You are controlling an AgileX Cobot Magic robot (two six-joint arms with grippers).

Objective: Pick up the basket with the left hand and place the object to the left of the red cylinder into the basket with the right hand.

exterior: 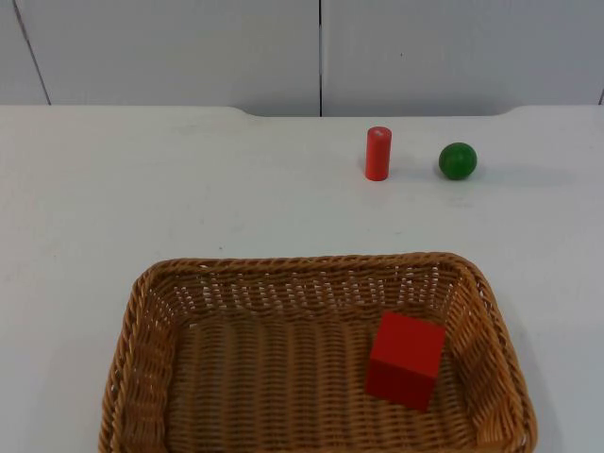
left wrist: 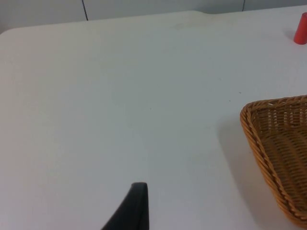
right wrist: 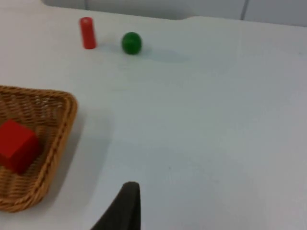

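A wicker basket [exterior: 302,263] rests on the table near the front edge. A red cube [exterior: 406,359] lies inside it, towards its right end. Farther back a red cylinder [exterior: 377,153] stands upright, with a green ball [exterior: 458,160] to its right. My left gripper [left wrist: 136,211] is above bare table to the left of the basket [left wrist: 250,122], apart from it, and the cylinder [left wrist: 301,28] is far off. My right gripper [right wrist: 125,208] is over bare table to the right of the basket [right wrist: 62,129]. From there I see the cube [right wrist: 18,145], cylinder [right wrist: 87,33] and ball [right wrist: 131,42].
The white table [exterior: 113,189] ends at a grey partition wall [exterior: 189,47] behind the cylinder and ball. Bare table surface lies to both sides of the basket and between it and the two small objects.
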